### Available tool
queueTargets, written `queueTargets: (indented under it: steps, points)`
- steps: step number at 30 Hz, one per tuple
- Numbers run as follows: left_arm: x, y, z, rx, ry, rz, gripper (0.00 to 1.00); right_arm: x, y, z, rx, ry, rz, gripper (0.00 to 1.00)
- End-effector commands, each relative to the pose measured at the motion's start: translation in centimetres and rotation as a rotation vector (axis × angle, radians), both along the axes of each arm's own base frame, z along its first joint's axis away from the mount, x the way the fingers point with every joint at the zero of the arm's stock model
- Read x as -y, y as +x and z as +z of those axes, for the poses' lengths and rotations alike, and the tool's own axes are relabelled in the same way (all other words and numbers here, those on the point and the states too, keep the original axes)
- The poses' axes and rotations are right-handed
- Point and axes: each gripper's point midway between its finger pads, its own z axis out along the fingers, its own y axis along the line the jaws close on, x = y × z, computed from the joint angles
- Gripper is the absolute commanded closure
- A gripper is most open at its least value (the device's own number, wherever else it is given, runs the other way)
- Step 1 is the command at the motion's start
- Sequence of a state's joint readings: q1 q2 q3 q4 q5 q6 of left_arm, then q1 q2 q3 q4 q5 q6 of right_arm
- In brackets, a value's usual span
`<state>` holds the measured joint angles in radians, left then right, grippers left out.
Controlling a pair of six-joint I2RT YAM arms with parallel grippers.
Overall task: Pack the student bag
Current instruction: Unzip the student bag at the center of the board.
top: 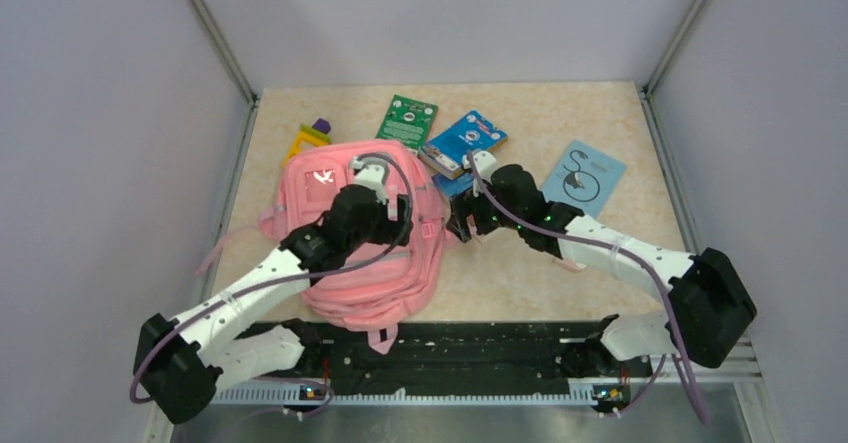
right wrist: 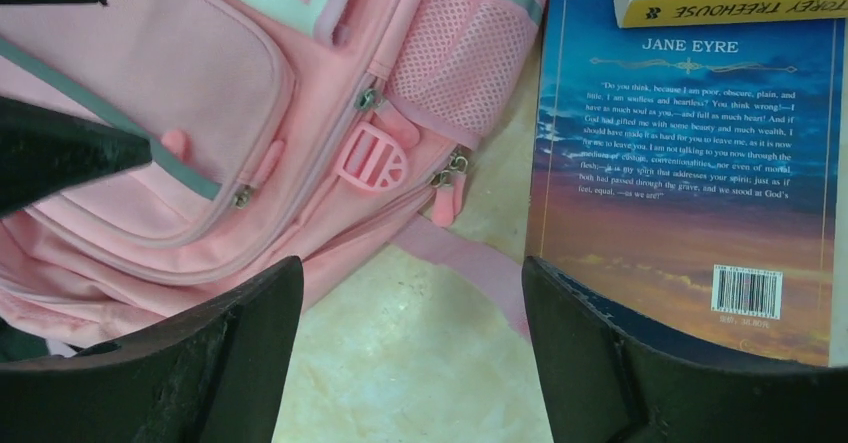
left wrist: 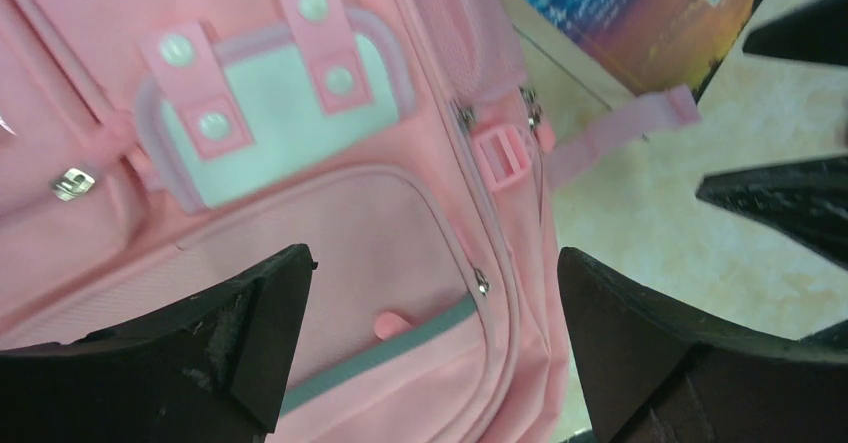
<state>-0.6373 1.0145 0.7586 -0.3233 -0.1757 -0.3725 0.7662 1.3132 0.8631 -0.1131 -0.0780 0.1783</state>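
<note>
The pink student bag (top: 330, 198) lies flat at the table's left-centre, zippers shut; it also shows in the left wrist view (left wrist: 300, 113) and the right wrist view (right wrist: 200, 93). My left gripper (top: 425, 221) is open above the bag's front pocket near its right edge (left wrist: 435, 293). My right gripper (top: 462, 225) is open and empty, raised over bare table between the bag's side strap (right wrist: 470, 263) and the Jane Eyre book (right wrist: 690, 163), seen in the right wrist view (right wrist: 412, 303).
A thick blue book (top: 462, 143) lies on the Jane Eyre book. A green booklet (top: 407, 121), a yellow-and-purple item (top: 308, 139) and a light blue notebook (top: 583, 175) lie at the back. Walls stand close on both sides.
</note>
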Motion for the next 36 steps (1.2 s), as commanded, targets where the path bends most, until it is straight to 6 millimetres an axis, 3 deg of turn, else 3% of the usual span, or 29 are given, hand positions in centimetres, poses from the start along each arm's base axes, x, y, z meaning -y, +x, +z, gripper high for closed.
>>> queueTargets:
  steps: [1,9,13,18,24,36]
  points:
    - [0.8,-2.2,-2.7,-0.076,0.060,0.081,0.03,-0.9,0.5,-1.3,0.043,-0.015,0.114,0.24]
    - [1.4,-2.5,-4.2,-0.076,0.261,0.245,0.02,-2.0,1.7,-4.3,0.020,-0.018,0.172,0.28]
    - [0.6,-2.6,-5.3,-0.106,0.362,0.310,0.02,-2.3,2.0,-5.9,-0.008,-0.034,0.201,0.32]
    - [1.0,-3.0,-6.4,-0.130,0.370,0.295,0.02,-2.4,2.5,-8.1,-0.057,-0.037,0.195,0.37]
    - [1.1,-2.9,-7.1,-0.128,0.354,0.306,0.11,-2.6,2.6,-9.1,-0.079,-0.022,0.197,0.42]
    - [0.7,-2.7,-9.4,-0.153,0.437,0.330,0.14,-2.9,3.5,-10.3,-0.079,-0.014,0.209,0.49]
